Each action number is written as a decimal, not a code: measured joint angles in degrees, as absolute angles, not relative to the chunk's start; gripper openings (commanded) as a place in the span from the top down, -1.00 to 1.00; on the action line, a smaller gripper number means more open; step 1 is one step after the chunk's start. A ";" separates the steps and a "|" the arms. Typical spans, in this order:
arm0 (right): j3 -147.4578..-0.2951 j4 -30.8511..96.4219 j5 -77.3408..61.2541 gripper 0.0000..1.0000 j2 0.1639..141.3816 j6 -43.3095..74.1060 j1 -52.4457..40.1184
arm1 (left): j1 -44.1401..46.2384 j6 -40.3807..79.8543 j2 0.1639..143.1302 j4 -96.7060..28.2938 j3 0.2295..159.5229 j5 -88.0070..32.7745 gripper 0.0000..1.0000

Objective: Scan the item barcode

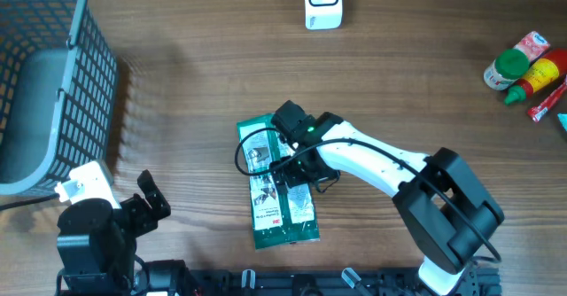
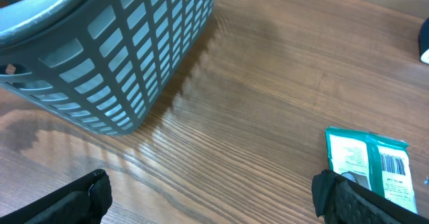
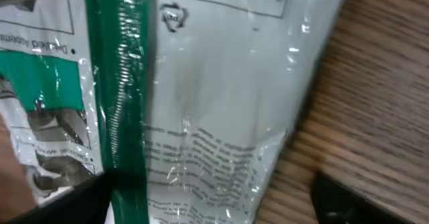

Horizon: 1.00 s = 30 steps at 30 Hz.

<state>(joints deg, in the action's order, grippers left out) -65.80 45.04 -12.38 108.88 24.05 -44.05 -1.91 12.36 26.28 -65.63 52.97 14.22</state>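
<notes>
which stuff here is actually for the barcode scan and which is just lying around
For the job:
- green-and-white packet, barcode side up
- white device at the far edge, likely the scanner

Lying about:
- grey mesh basket
- sauce bottles

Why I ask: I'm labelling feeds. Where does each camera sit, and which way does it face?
Overhead: above the table, facing straight down on basket, green packet, left arm and right arm.
Left wrist: on the left arm, raised, facing across the table toward basket and packet; left fingers at the bottom corners.
Right wrist: close above the packet, facing down; right fingers at the bottom corners.
Shared: packet in all three.
</notes>
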 measured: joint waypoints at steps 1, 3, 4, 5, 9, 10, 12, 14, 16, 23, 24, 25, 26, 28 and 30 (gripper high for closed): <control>-65.95 45.41 -11.73 0.54 109.25 23.88 -44.47 | -1.91 12.36 26.28 -65.58 52.97 14.22 -1.00; -66.17 45.74 -11.07 0.91 110.13 24.01 -46.04 | -1.91 12.36 26.28 -65.60 52.97 14.22 -1.00; -66.24 45.87 -11.14 0.91 110.50 24.03 -46.92 | -1.91 12.36 26.28 -65.63 52.97 14.22 -1.00; -66.37 45.87 -11.53 0.91 110.91 24.49 -47.75 | -1.91 12.36 26.28 -65.60 52.97 14.22 -1.00; -67.16 46.46 -11.29 0.91 111.39 26.39 -48.62 | -1.91 12.36 26.28 -65.58 52.97 14.22 -1.00; -67.31 46.78 -11.05 0.91 111.39 26.85 -48.62 | -1.91 12.36 26.28 -65.60 52.97 14.22 -1.00; -68.51 48.95 -9.23 0.91 111.33 27.59 -48.73 | -1.91 12.36 26.28 -65.60 52.97 14.22 -1.00; -68.66 51.22 -5.02 0.91 110.52 27.20 -48.71 | -1.91 12.36 26.28 -65.60 52.97 14.22 -1.00; -67.75 51.59 -0.34 0.91 107.66 25.15 -48.47 | -1.91 12.36 26.28 -65.60 52.97 14.22 -1.00; -67.51 49.87 5.26 0.91 85.01 12.12 -48.12 | -1.91 12.36 26.28 -65.60 52.97 14.20 -1.00; -67.53 49.74 5.32 0.92 84.29 10.41 -48.12 | -1.91 12.36 26.28 -65.60 52.97 14.22 -1.00; -67.53 48.88 5.69 0.91 80.55 9.06 -48.12 | -1.91 12.36 26.28 -65.60 52.97 14.22 -1.00; -67.53 48.40 5.80 0.91 79.00 7.77 -48.12 | -1.91 12.36 26.28 -65.60 52.97 14.20 -1.00; -67.53 47.35 5.85 0.91 75.83 5.65 -48.12 | -1.91 12.36 26.28 -65.60 52.97 14.22 -1.00; -67.53 46.89 5.82 0.91 72.69 3.64 -48.12 | -1.91 12.36 26.28 -65.60 52.97 14.22 -1.00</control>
